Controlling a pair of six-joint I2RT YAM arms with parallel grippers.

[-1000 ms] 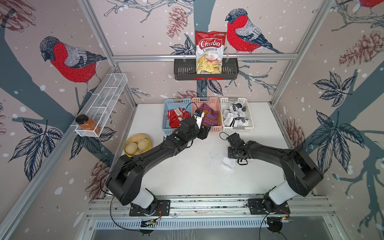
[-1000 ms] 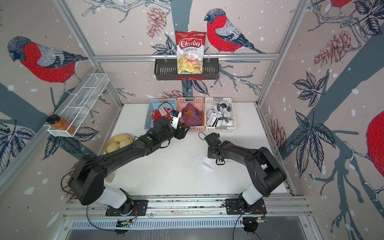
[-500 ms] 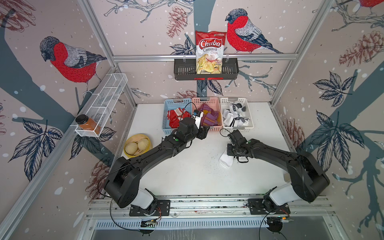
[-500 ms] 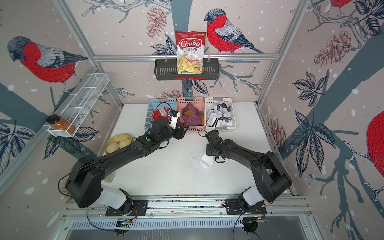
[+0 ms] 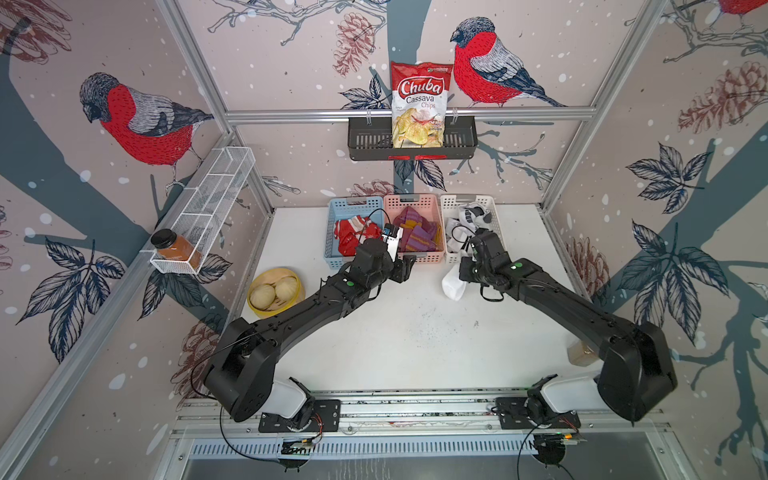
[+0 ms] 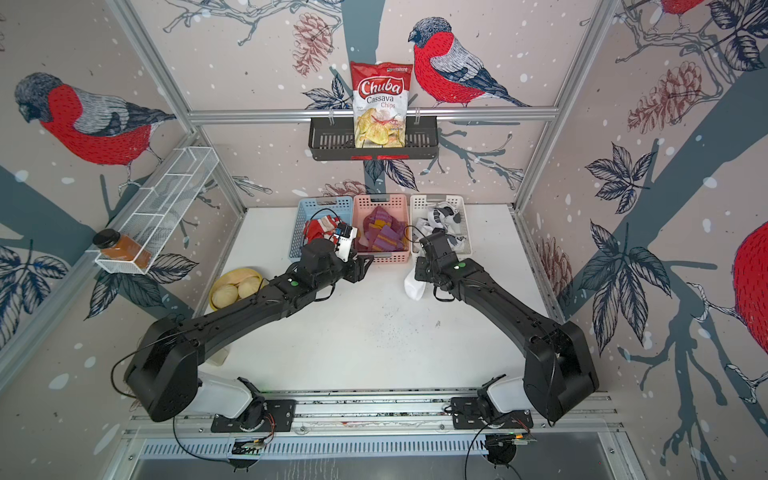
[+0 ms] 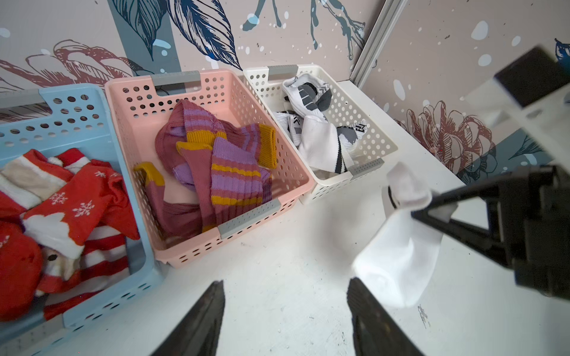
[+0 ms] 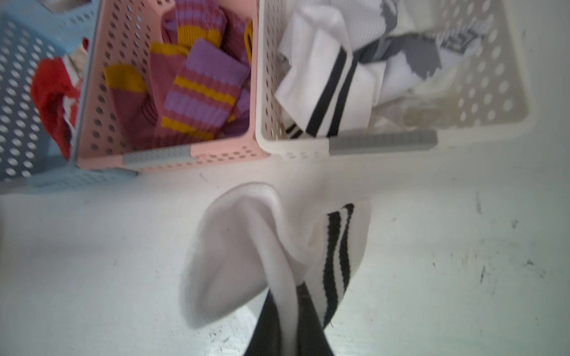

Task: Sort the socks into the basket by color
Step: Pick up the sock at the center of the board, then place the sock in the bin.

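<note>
1. Over the white table (image 5: 415, 332), your right gripper (image 8: 288, 311) is clamped on a white sock (image 8: 246, 246) that hangs by the near rim of the white basket (image 8: 382, 145). Your left gripper (image 7: 283, 282) is spread and empty.
2. If you carry low, the dangling toe may snag the rim. The grip seems shallow in the blurred view.

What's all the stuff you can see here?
perforated plastic baskets: three, blue, pink, white, table's back
Christmas socks: several, red-and-white, blue basket
stripy purple socks: several, maroon-purple with mustard, pink basket
marked socks: several, white with black, white basket
single sock: one, white with black stripes, hanging from right tool
Chuba chips bag: one, red-white, black wall rack
lidded jar: one, orange-brown, white wire shelf
round bowl of buns: one, yellow, table's left
left tool: one, black, open, empty
right tool: one, black, shut on single sock
</note>
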